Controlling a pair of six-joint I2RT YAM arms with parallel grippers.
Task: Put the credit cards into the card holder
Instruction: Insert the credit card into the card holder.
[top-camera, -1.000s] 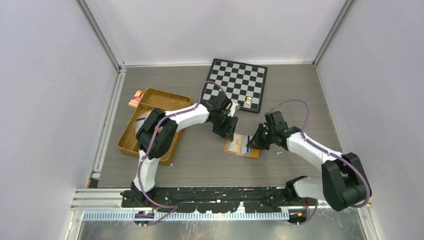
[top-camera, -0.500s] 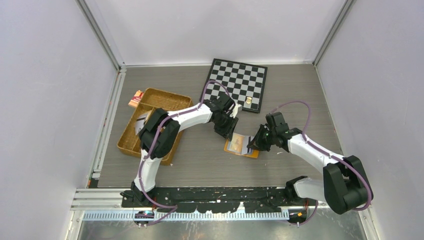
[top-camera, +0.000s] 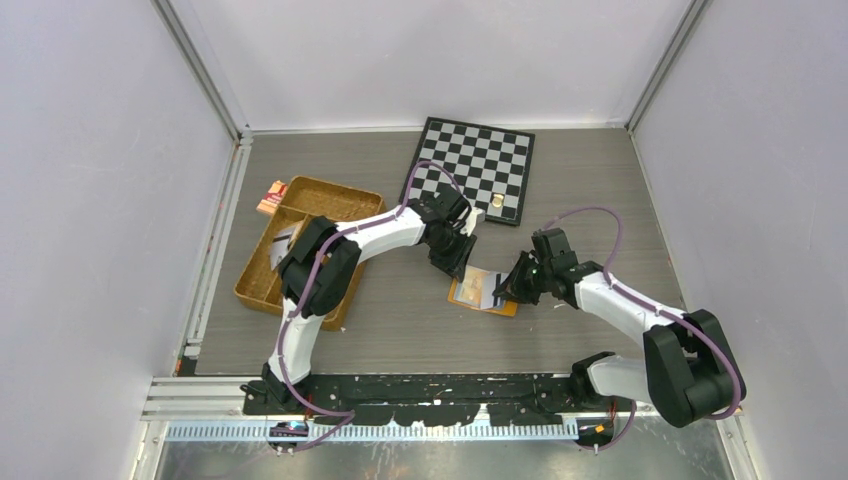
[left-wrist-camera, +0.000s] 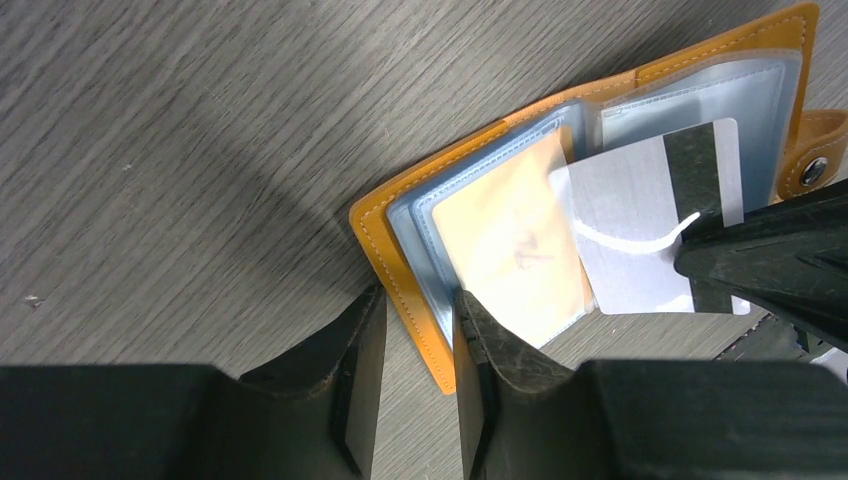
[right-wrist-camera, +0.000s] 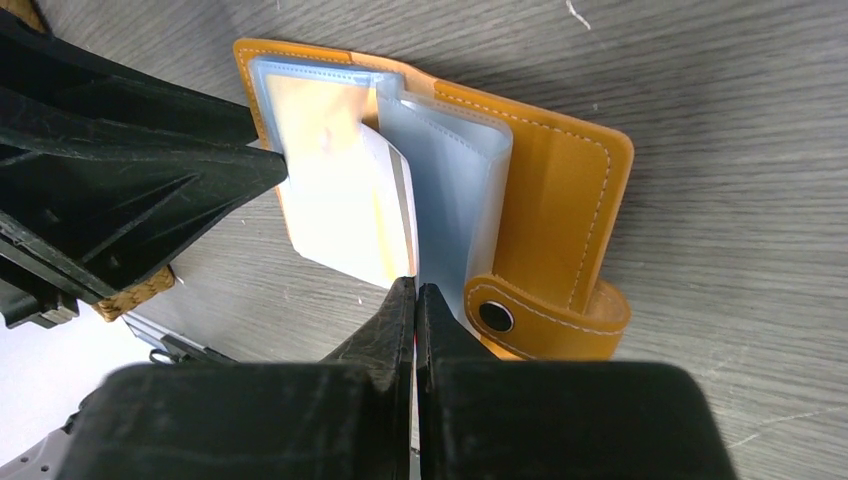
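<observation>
Holder: the card holder (right-wrist-camera: 560, 200) lies open on the desk (left-wrist-camera: 150, 150), mid-scene, between the 2 hands.
Done: 1 pale peach card (left-wrist-camera: 510, 240) seems seated in a clear sleeve.
Right hand (right-wrist-camera: 415, 290): fingers pressed together on the silver-grey card (left-wrist-camera: 630, 220), which lies across the sleeves and is not visibly inside a pocket.
Left hand (left-wrist-camera: 418, 305): fingers a little apart, straddling the holder's left orange edge, with no clamp to see.
Left to do: by my judgement, slide this card in. I cannot make out any other cards.
Holder material: orange leather-like cover, pale stitching, round metal snap (right-wrist-camera: 492, 316) on a tab.
Sleeves (right-wrist-camera: 450, 170): thin glossy plastic, fanned.
Card: flat, stiff, matte silver, 1 dark stripe.
Desk: grey wood grain.
</observation>
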